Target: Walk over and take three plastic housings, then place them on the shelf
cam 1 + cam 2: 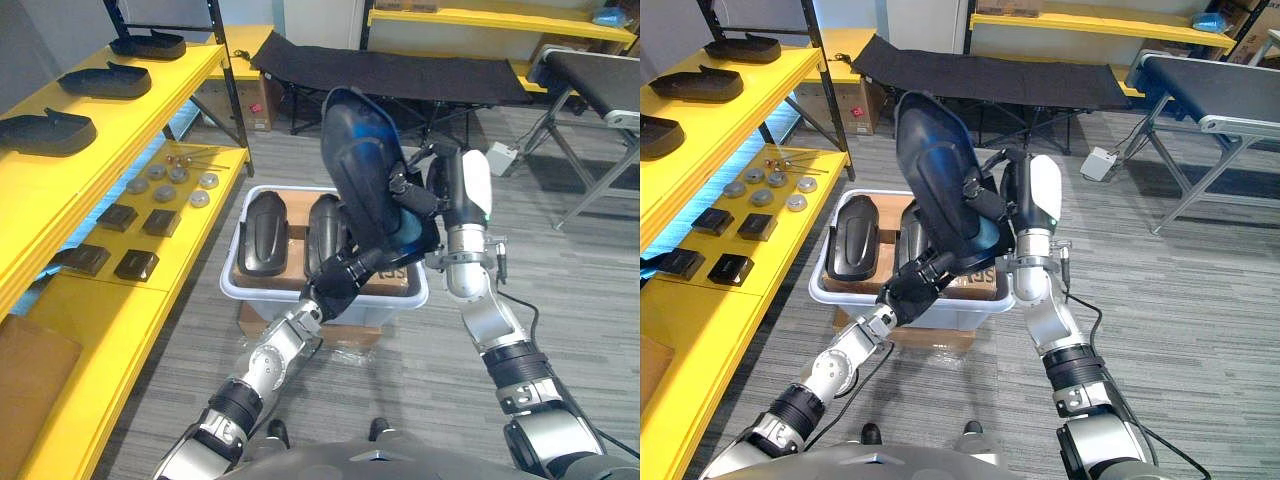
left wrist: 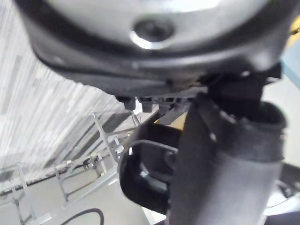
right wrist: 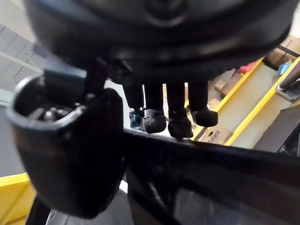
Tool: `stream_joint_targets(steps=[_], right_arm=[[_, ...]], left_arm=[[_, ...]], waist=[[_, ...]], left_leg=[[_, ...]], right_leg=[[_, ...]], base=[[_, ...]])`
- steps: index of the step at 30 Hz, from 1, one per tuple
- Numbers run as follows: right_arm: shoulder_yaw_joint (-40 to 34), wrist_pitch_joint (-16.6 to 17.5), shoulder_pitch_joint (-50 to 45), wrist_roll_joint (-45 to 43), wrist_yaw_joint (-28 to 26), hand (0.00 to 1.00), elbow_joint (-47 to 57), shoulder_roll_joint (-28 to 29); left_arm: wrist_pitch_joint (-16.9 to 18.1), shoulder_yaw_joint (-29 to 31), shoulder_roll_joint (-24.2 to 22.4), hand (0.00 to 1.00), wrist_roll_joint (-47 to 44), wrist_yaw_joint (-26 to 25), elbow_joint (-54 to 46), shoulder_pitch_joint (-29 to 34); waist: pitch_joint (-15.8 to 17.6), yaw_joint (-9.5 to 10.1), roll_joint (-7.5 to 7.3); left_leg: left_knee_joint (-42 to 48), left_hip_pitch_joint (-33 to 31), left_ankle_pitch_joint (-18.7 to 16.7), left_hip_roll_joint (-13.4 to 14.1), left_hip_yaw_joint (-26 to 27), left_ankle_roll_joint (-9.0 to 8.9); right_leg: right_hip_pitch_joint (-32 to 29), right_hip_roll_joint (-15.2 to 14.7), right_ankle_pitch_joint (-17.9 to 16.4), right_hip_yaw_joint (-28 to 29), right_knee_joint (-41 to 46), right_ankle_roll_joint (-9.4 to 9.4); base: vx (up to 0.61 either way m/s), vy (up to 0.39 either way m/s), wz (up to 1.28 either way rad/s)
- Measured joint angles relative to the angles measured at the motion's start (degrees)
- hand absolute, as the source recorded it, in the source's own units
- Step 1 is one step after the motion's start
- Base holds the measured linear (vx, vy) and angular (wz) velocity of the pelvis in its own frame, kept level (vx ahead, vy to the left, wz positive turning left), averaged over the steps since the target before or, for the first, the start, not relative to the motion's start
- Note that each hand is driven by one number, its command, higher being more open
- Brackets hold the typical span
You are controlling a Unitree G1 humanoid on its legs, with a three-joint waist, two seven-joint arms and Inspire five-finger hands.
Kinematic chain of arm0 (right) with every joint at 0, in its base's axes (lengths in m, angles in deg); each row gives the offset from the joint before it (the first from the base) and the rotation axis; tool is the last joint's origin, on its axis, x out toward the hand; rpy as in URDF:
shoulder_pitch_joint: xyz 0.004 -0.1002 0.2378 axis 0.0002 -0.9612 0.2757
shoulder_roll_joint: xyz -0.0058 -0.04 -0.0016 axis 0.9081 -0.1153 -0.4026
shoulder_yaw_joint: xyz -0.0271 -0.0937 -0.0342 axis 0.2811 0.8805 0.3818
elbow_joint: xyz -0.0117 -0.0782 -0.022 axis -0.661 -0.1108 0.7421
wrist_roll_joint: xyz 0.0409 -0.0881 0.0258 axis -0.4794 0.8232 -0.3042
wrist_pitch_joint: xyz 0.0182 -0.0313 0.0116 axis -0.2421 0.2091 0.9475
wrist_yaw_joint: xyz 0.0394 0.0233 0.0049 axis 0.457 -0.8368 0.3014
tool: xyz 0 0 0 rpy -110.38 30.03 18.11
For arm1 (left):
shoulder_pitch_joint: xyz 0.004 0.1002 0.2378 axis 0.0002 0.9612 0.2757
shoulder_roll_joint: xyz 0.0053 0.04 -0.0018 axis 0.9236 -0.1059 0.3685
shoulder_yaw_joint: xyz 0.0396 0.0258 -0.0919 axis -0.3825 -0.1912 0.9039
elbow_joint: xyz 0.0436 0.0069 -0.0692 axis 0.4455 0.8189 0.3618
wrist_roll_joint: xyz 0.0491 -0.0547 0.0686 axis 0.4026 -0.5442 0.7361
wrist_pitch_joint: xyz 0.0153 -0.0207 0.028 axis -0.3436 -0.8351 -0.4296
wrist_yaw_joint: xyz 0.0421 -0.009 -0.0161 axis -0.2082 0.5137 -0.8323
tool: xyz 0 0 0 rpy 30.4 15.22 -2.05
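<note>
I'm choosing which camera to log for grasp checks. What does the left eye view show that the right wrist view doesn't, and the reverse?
Left eye view: the white bin on the floor with two more housings in it, three others on the yellow shelf, and the left robot hand at the lower end of the raised plastic housing. Right wrist view: close up, fingertips of the right robot hand hooked over that housing's edge, thumb opposite. Both: the raised housing and the right robot hand gripping it.

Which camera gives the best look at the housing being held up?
The left eye view: the whole housing shows, raised above the white bin. The right eye view shows much the same; the wrist views catch close dark edges of it.
</note>
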Motion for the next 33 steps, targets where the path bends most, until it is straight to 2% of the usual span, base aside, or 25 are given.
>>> stream_joint_targets(steps=[4,11,15,19,20,23,29,33], right_arm=[[2.6,0.0,0.0,0.2,-2.0,0.0,-0.1,0.6],[4.5,0.0,-1.6,0.3,-4.1,0.0,-0.2,2.3],[3.7,0.0,-2.1,0.3,-4.1,0.0,-0.2,2.9],[2.3,0.0,-3.4,0.3,-3.8,0.0,-0.1,4.3],[2.2,0.0,-3.8,0.3,-3.7,0.0,-0.1,4.3],[2.3,0.2,-5.4,0.3,-3.3,0.0,0.0,4.3],[2.5,0.1,-9.7,0.4,-3.7,0.0,-0.1,4.3],[2.7,0.1,-9.8,0.3,-3.6,0.0,-0.1,4.3]], left_arm=[[2.6,-1.6,0.0,1.0,4.9,-4.8,-1.5,-0.6],[9.8,-0.3,-0.5,1.0,4.6,-18.1,-6.3,-0.6],[10.3,-0.2,-1.5,1.0,4.5,-22.2,-7.0,-0.5],[10.3,-0.2,-2.2,1.0,3.2,-23.9,-7.0,-0.5],[10.3,-0.2,-2.2,0.0,1.8,-24.1,-7.0,-0.5],[10.7,1.0,-2.7,0.0,-1.3,-25.0,-7.0,-0.4],[17.7,7.0,-4.3,0.0,-4.7,-25.6,-8.5,-0.4],[18.9,7.2,-4.3,0.0,-5.4,-23.8,-9.1,-0.4]], waist=[[0.0,0.11,-0.03],[-0.1,0.17,-0.15],[-0.2,0.6,-0.3],[-0.6,0.74,-0.89],[-0.7,0.66,-1.12],[-0.9,0.63,-1.55],[-0.9,0.69,-1.75],[-1.1,0.86,-2.13]], left_leg=[[0.0,0.0,0.0,0.0,-0.1,0.01],[0.0,-0.1,0.0,0.0,-0.4,0.01],[0.0,-0.1,0.0,-0.1,-0.4,0.0],[-0.1,-0.1,0.0,0.0,-0.4,-0.05],[-0.2,-0.1,-0.1,0.0,-0.3,-0.1],[-0.2,-0.1,-0.1,0.0,-0.2,-0.14],[-0.2,-0.1,-0.1,0.1,-0.2,-0.14],[0.0,-0.1,-0.1,0.1,-0.2,-0.14]], right_leg=[[0.0,0.0,0.0,0.0,0.0,0.01],[0.1,0.0,0.0,-0.4,0.0,0.0],[0.1,-0.1,0.0,-0.4,0.0,0.0],[0.1,0.0,0.0,-0.4,0.0,-0.06],[0.0,-0.1,-0.1,-0.4,0.0,-0.06],[0.0,0.0,-0.1,-0.3,0.0,-0.08],[0.0,0.0,-0.1,-0.3,0.0,-0.12],[0.0,0.0,-0.1,-0.3,0.0,-0.13]], base=[[0.0,0.0,0.0],[0.0,0.0,0.01],[0.0,0.0,0.0],[0.0,0.0,0.0],[0.0,0.0,0.0],[0.0,0.0,0.0],[0.0,0.0,0.0],[0.0,0.0,0.0]])
